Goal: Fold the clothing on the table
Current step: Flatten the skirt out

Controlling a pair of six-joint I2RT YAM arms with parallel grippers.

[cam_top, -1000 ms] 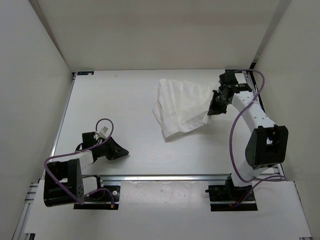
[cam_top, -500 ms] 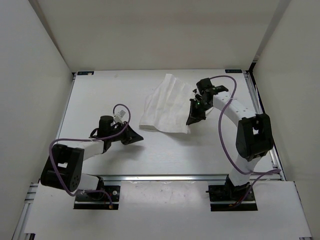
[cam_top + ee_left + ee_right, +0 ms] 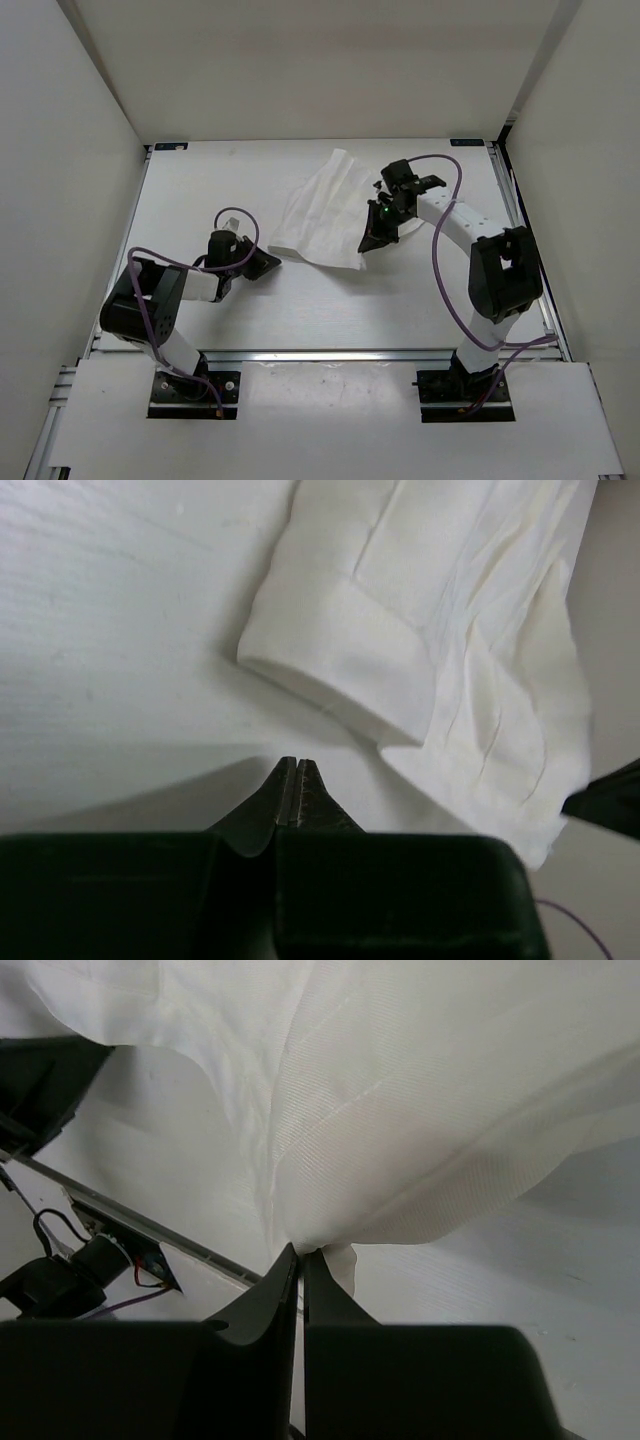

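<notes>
Dragged leftward from 2 o'clock, the thin white ribbed fabric clothing (image 3: 325,212) now lies near 12 o'clock on the flat white surface (image 3: 330,310). Right arm (image 3: 455,215) bends inward, jaws clenched on its edge. Left arm (image 3: 200,285), swung forward, points toward 3 o'clock, jaws shut empty beside the hem.

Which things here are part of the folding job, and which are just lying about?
Part of the job:
- clothing, pinched at its edge by the shut right hand
- left hand, shut on nothing, just short of the folded corner
- table under it all

Just lying about:
- white sheet along the near edge, beyond the rail
- walls
</notes>
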